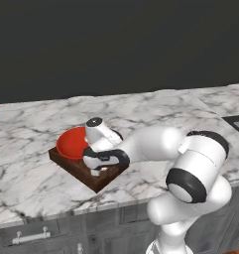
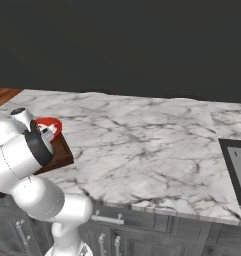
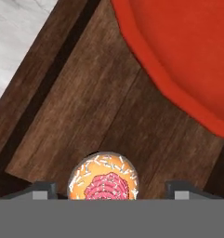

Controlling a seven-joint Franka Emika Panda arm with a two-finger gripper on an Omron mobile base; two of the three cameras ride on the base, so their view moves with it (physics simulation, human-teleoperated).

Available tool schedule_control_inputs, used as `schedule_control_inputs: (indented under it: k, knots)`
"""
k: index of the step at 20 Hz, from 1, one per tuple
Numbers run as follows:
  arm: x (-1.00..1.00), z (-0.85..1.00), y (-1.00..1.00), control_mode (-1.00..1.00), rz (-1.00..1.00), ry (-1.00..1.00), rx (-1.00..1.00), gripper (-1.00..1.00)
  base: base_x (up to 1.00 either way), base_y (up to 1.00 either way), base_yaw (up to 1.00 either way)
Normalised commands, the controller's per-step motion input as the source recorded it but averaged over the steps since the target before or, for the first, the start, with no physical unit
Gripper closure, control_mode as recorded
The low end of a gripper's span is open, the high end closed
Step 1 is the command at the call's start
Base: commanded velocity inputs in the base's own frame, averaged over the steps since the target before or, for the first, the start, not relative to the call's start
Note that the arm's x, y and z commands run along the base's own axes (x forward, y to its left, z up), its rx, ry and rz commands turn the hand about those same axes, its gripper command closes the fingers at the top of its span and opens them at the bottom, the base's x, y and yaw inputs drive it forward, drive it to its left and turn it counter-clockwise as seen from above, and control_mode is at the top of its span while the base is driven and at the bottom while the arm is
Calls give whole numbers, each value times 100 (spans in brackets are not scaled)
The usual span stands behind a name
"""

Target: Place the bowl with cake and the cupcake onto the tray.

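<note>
The dark brown tray lies on the marble counter, and the red bowl sits in its far left half. My arm hides the cake wedge in the left base view. In the hand view the cupcake, with pink frosting and white sprinkles, stands on the tray floor beside the bowl's rim. My gripper is open right over it, a fingertip on each side with a gap to the wrapper. From the right base view the gripper hangs low over the tray in front of the bowl.
The marble counter stretches wide to the right of the tray. A dark-framed panel is set into it at the far right. The tray lies close to the counter's front edge, with cabinet drawers below.
</note>
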Motion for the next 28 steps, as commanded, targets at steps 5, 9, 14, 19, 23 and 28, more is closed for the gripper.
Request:
schedule_control_inputs:
  k: [5,9,14,19,23,28]
  knots:
    - [3,45,0,-100,-14,8,0,-100,0,0,0]
    - [-1,50,-31,-100,-17,13,4,-100,0,0,0]
    - [-13,29,-74,-100,-10,-2,15,-100,0,0,0]
    - [-9,6,-79,-100,-2,-22,32,-100,0,0,0]
    - [-14,-6,-76,-100,-1,-21,39,-100,0,0,0]
    - [-38,-35,-86,-100,0,-19,29,-100,0,0,0]
